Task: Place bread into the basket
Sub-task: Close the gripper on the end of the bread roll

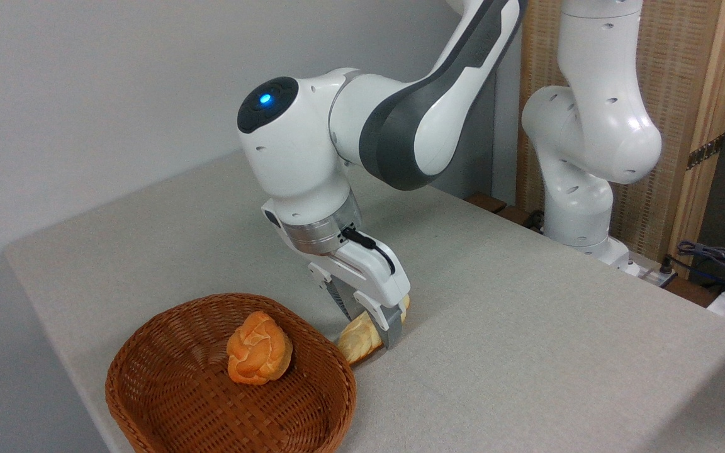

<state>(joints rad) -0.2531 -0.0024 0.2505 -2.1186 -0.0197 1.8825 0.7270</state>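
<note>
Fingers [369,324] straddle the bread [360,340], hiding its middle, beside the basket [148,390].

White arm's gripper [370,319] astride a loaf beside a wicker basket.

The shallow, oval, reddish-brown woven wicker basket [161,402] sits at the near left of the grey cloth-covered table [526,327], holding a rounded, deep-orange knotted bun [258,357] near its middle. Just right of the basket's rim lies the elongated, pale golden braided loaf [360,338], its lower end touching or nearly touching the wicker. The gripper's grey fingers [389,327] straddle the loaf on the table; whether they press it cannot be told.
</note>
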